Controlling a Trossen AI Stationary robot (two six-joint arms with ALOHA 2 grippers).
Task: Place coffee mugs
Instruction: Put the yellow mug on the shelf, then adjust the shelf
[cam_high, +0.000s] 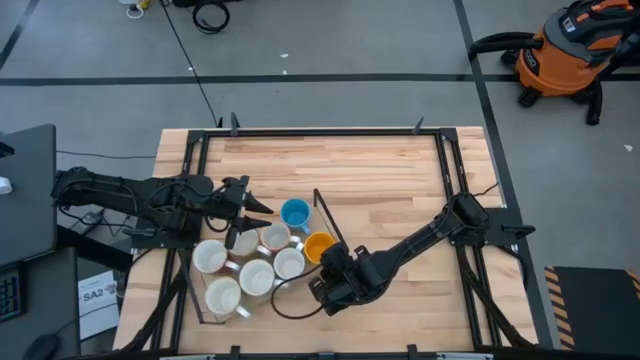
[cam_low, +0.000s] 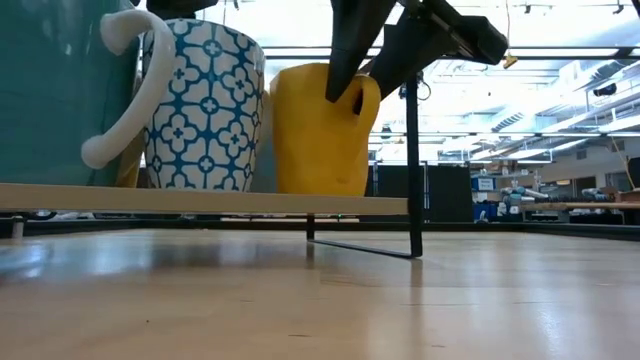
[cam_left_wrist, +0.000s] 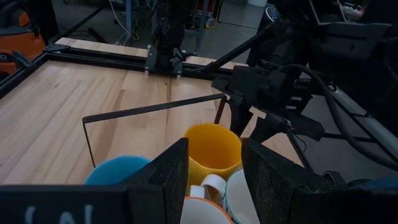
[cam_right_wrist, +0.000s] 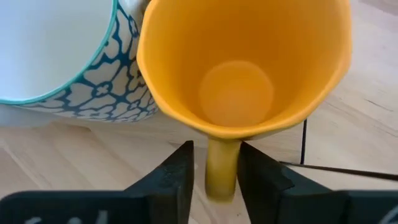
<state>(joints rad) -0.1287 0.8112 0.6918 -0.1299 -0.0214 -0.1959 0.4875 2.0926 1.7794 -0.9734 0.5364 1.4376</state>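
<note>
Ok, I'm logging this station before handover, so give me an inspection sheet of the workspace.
Surface: wooden table, framed by black rails.
Job's things: coffee mugs clustered on a raised tray; orange-yellow mug at its edge, blue mug, teal-patterned mug, the rest pale.
Clutter: nothing seen on the table.
Grippers: right gripper straddles the orange-yellow mug's handle, fingers just clear of it; left gripper hovers open over the mugs.
Cables: black cable across the floor.
Surroundings: orange shop vacuum, dark desk beside the table.
</note>
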